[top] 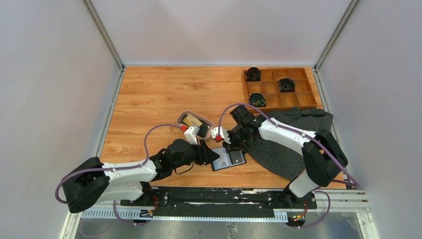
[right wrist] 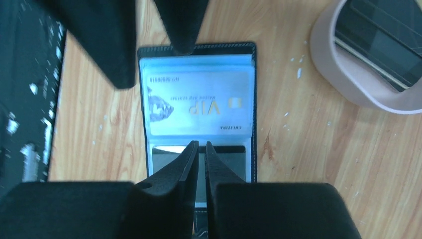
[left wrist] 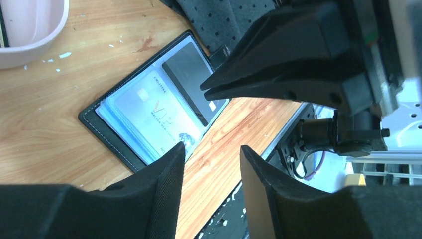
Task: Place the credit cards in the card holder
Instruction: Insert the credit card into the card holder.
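Observation:
The black card holder [top: 229,158] lies open on the table near the front edge. In the right wrist view a white VIP card [right wrist: 196,102] sits in its upper half and a black card [right wrist: 229,162] in its lower half. My right gripper [right wrist: 201,144] is shut, its tips over the black card's top edge with nothing visible between them. My left gripper [left wrist: 213,149] is open and empty, just off the holder's [left wrist: 107,130] near edge. More credit cards, a gold one [top: 191,120] and a black one [top: 203,130], lie in the oval tray [top: 185,114].
A wooden compartment box [top: 279,88] with three black round items stands at the back right. A dark dotted cloth [top: 293,139] lies under the right arm. The tray rim [right wrist: 328,69] is close to the holder's far side. The metal base rail [top: 219,196] runs along the front edge.

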